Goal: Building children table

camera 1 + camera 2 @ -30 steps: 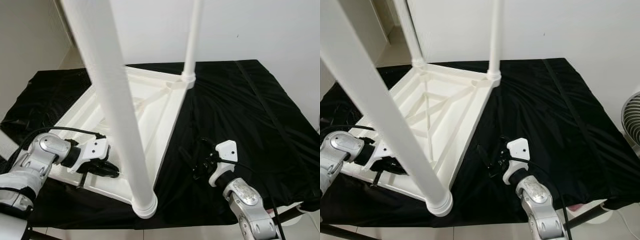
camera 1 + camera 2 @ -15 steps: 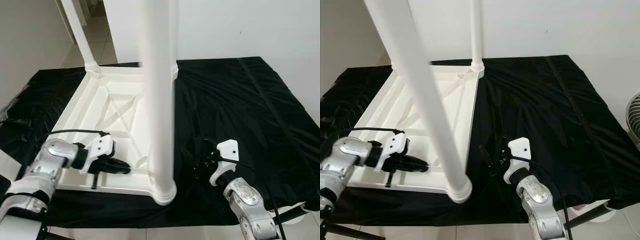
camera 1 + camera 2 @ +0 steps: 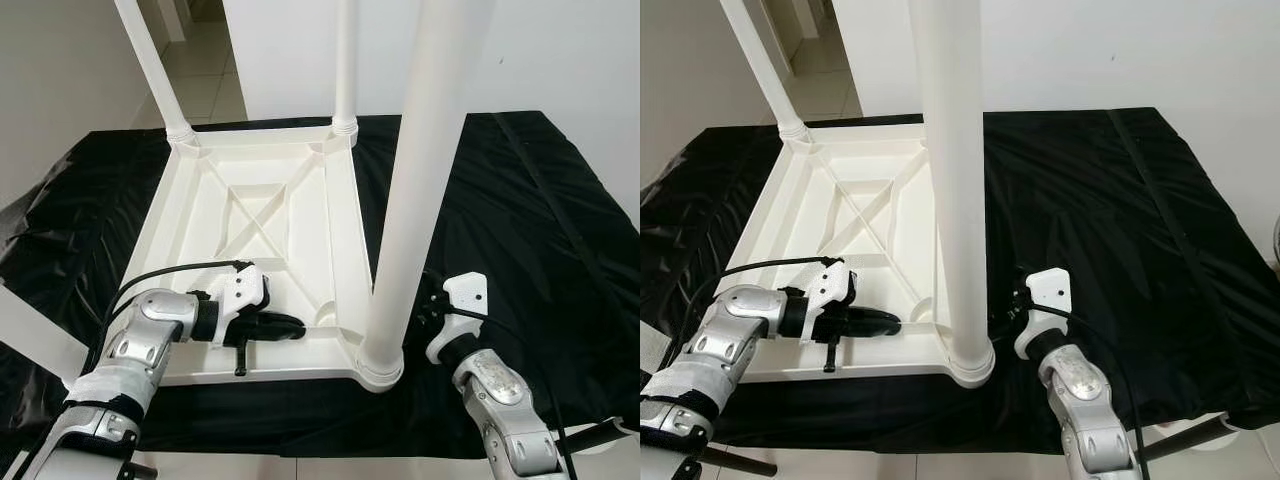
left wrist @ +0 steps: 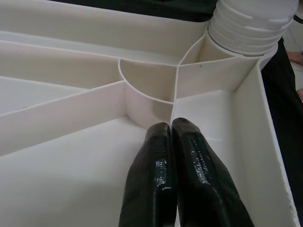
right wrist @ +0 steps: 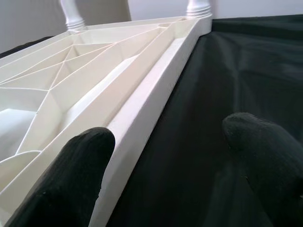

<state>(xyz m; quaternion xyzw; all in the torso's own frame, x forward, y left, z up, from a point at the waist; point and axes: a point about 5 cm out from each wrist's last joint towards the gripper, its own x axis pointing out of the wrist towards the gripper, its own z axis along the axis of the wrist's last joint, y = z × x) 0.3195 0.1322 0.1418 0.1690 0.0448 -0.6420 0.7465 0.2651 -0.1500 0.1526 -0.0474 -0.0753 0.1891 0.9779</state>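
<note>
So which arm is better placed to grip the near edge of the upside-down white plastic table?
The right. Its tool is open astride the white plastic table's rim beside the near leg. The left tool is shut, resting inside the underside.

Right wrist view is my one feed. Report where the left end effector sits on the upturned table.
Observer: The left end effector lies inside the ribbed underside of the upturned white table, with its fingers shut and its tips pointing at the near right corner.
Operator: Tell me what stands in that corner.
Observer: A white leg stands upright in its socket there, just to the left of the right end effector, which is open.
</note>
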